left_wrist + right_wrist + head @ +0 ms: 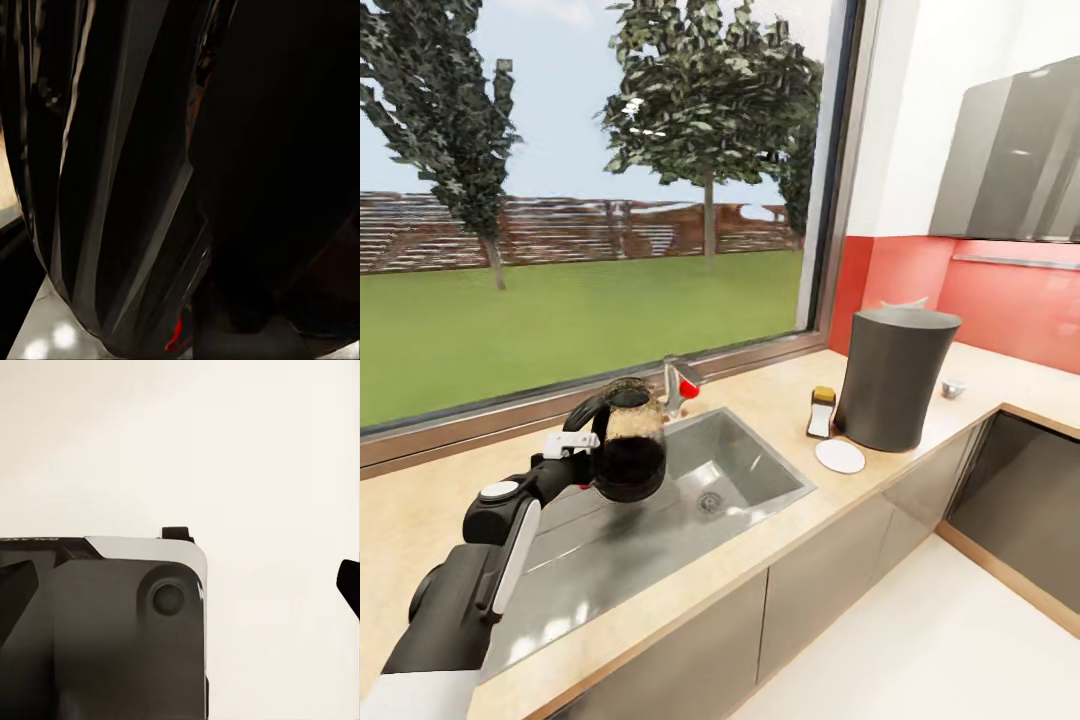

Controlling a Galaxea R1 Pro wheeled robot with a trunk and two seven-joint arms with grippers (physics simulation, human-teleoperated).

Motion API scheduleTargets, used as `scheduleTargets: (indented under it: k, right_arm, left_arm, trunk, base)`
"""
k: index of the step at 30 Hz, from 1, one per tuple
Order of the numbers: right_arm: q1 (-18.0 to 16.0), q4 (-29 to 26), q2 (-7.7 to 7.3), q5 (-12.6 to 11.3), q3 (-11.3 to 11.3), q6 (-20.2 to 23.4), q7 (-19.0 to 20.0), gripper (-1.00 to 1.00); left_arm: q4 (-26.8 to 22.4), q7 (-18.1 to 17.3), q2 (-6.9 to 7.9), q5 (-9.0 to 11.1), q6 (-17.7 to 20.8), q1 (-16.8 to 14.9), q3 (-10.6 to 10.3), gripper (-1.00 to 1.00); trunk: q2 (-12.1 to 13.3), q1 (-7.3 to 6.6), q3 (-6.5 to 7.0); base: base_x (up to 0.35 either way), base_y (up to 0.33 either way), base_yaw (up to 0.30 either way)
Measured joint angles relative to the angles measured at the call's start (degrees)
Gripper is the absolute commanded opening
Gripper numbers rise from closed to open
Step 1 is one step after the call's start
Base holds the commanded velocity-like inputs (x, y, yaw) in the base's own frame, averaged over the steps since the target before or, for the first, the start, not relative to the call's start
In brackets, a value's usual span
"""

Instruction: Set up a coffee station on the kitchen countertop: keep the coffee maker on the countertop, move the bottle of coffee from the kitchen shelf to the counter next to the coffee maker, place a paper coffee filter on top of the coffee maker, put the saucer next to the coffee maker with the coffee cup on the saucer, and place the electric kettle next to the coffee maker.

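The glass electric kettle (628, 440) hangs over the grey sink (760, 465), held by its black loop handle in my left gripper (578, 444), which is shut on it. The left wrist view shows the kettle's dark body (150, 172) very close, with its red switch (177, 334). At the right on the kitchen countertop (780, 385) stands the dark-grey coffee maker (892, 378) with the white paper coffee filter (906, 302) on top. The bottle of coffee (821, 411) and the white saucer (840, 456) sit just left of it. A small pale coffee cup (953, 388) lies behind it to the right. A dark fingertip (349, 583) of my right gripper shows over pale floor.
A tap (678, 383) with a red knob stands behind the sink under the big window. Grey wall cabinets (1015, 160) hang over the red backsplash at the right, where the counter turns a corner. My own dark base (105, 630) is in the right wrist view.
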Motion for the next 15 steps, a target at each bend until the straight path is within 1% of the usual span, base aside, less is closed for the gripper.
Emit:
scheduleTargets:
  k: [12,15]
  right_arm:
    - [0.00,0.16,-0.04,0.10,0.00,-0.02,0.00,1.00]
    - [0.00,0.31,-0.14,0.16,0.08,-0.68,-0.01,1.00]
  left_arm:
    - [-0.10,0.01,0.00,-0.04,0.00,0.00,0.18,-1.00]
    - [-0.10,0.00,0.00,-0.02,0.00,0.00,0.18,-1.00]
  trunk:
    - [0.00,0.00,0.06]
    - [0.00,0.00,0.06]
  base:
    - [0.176,-0.228,0.000]
    - [0.144,-0.241,0.000]
